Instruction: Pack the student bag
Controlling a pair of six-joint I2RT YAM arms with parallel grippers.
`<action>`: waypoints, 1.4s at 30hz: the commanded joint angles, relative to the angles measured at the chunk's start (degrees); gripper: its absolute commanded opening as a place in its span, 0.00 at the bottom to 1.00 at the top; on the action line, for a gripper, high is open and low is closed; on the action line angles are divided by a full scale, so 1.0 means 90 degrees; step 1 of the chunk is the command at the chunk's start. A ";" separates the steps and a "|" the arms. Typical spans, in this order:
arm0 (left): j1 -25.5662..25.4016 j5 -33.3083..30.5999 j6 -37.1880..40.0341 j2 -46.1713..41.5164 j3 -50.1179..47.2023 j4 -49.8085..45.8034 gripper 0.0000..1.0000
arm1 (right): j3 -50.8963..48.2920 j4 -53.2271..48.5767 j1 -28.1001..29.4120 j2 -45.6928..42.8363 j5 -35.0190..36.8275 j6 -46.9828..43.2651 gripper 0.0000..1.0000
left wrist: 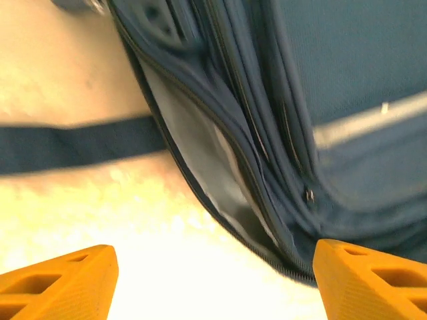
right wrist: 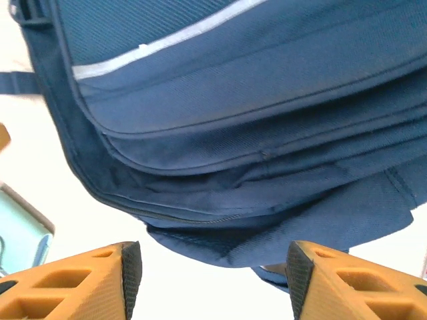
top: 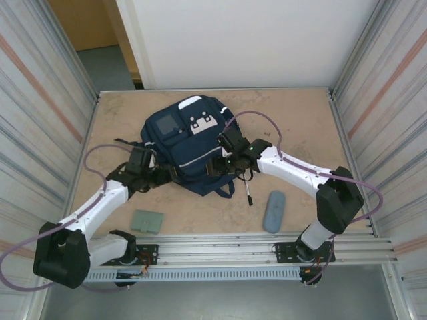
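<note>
The student bag (top: 185,137) is a navy backpack with white patches, lying flat in the middle of the table. My left gripper (top: 169,175) is at its lower left side and stands open. In the left wrist view the gripper (left wrist: 213,290) faces the bag (left wrist: 347,80), where a side zipper gapes and shows grey lining (left wrist: 200,153). My right gripper (top: 219,165) is at the bag's lower right edge. Through the right wrist camera the gripper (right wrist: 212,280) is open, with the bag's bottom edge (right wrist: 253,120) just beyond the black pads (right wrist: 131,273) and nothing held.
A green wallet (top: 147,221) lies near the front left, also visible in the right wrist view (right wrist: 20,227). A grey-blue pencil case (top: 274,211) and a pen (top: 249,193) lie front right. A dark strap (left wrist: 73,147) trails left of the bag. Metal walls close both sides.
</note>
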 commanded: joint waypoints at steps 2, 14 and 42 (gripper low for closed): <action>0.1155 0.0814 0.0442 0.0818 0.0381 0.0312 0.77 | 0.0251 -0.0084 0.0171 -0.0065 -0.0031 -0.0106 0.61; 0.1740 0.1725 0.0834 0.3349 0.2274 0.0565 0.75 | -0.0008 0.0379 0.0377 0.0406 -0.0067 -0.0139 0.62; 0.1408 0.1302 -0.1050 0.0483 -0.0351 0.0644 0.00 | 0.0347 0.2297 -0.0908 0.2535 -0.0330 -0.1491 0.49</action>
